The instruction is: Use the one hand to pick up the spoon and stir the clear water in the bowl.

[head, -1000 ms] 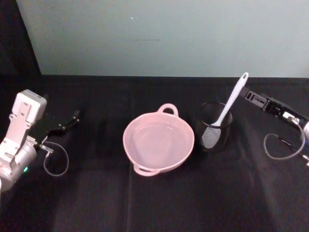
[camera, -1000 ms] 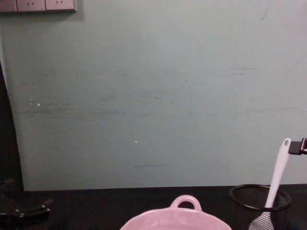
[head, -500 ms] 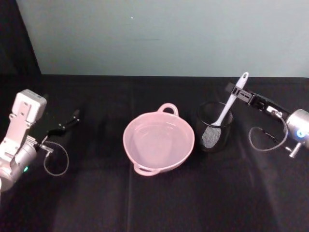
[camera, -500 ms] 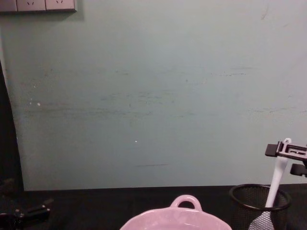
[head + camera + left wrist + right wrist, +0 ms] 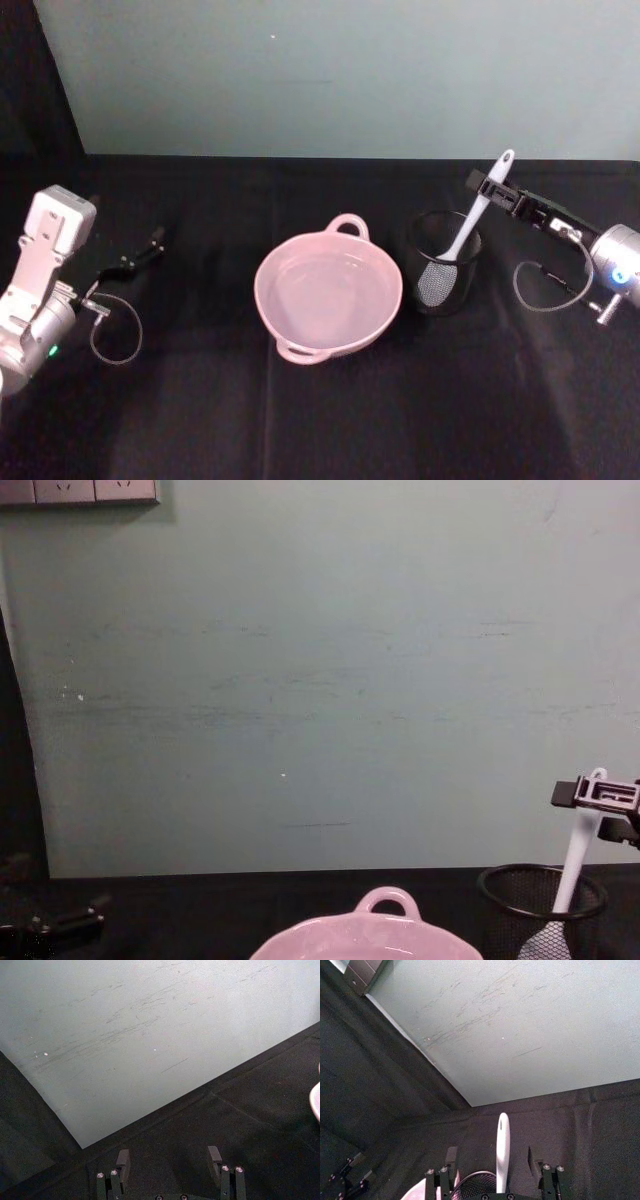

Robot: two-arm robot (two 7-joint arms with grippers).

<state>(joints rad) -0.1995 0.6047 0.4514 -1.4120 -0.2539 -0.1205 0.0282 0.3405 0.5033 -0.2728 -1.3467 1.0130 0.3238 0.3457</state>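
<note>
The white spoon (image 5: pixel 478 210) stands tilted in a black wire-mesh cup (image 5: pixel 443 264), its head (image 5: pixel 437 279) down inside and its handle tip leaning up to the right. My right gripper (image 5: pixel 489 187) is open at the upper handle, and the spoon handle (image 5: pixel 502 1144) rises between its two spread fingers (image 5: pixel 451 1155) without either one pressing on it. The chest view has the right gripper (image 5: pixel 600 796) just under the spoon's tip. The pale pink bowl (image 5: pixel 270 264) sits left of the cup, with a faint glint of water (image 5: pixel 330 292) inside. My left gripper (image 5: pixel 142 254) rests open at the far left.
The mesh cup (image 5: pixel 541 892) stands close beside the bowl (image 5: pixel 372 932) on the black cloth. A pale green wall (image 5: pixel 340 70) rises behind the table. Loose cable loops (image 5: pixel 545 285) hang by the right wrist. Bare cloth lies in front of the bowl.
My right gripper has moved left from beside the spoon's tip until its fingers straddle the upper handle. It has hardly moved in the last half second. Spoon, bowl and left arm are unmoved.
</note>
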